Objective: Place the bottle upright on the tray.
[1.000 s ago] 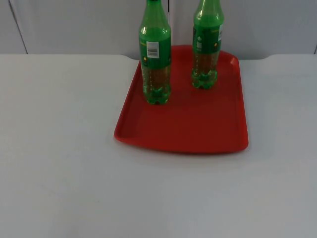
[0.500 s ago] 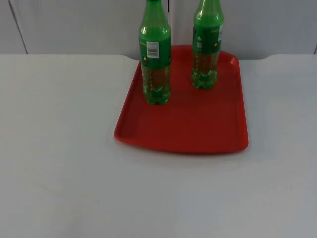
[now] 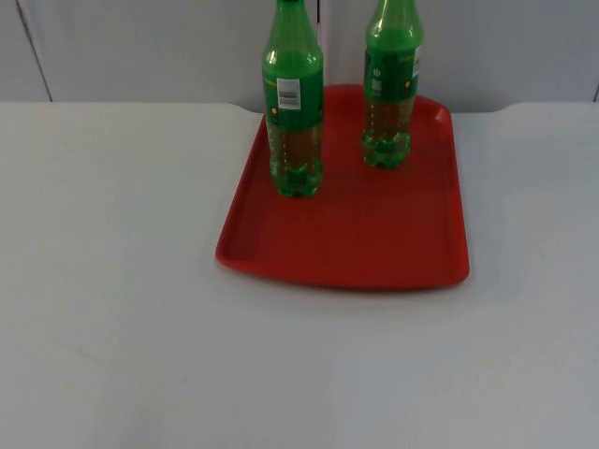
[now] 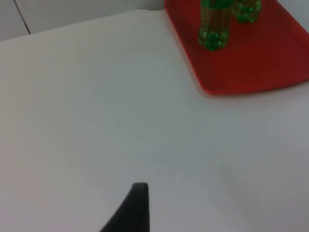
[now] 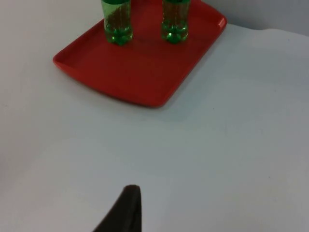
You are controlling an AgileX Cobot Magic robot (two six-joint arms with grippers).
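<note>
Two green plastic bottles stand upright on a red tray (image 3: 356, 234) at the back of the white table. One bottle (image 3: 294, 103) is near the tray's left rim, the other bottle (image 3: 391, 84) at its far end. Nothing holds either of them. My left gripper (image 4: 137, 208) waits over bare table to the left of the tray (image 4: 251, 58), well away from the bottles (image 4: 215, 29). My right gripper (image 5: 123, 210) waits over bare table on the tray's (image 5: 140, 67) other side, also far from both bottles (image 5: 117, 21).
The grey partition wall (image 3: 140, 47) rises directly behind the tray. White table (image 3: 112, 281) spreads to the left, right and front of the tray.
</note>
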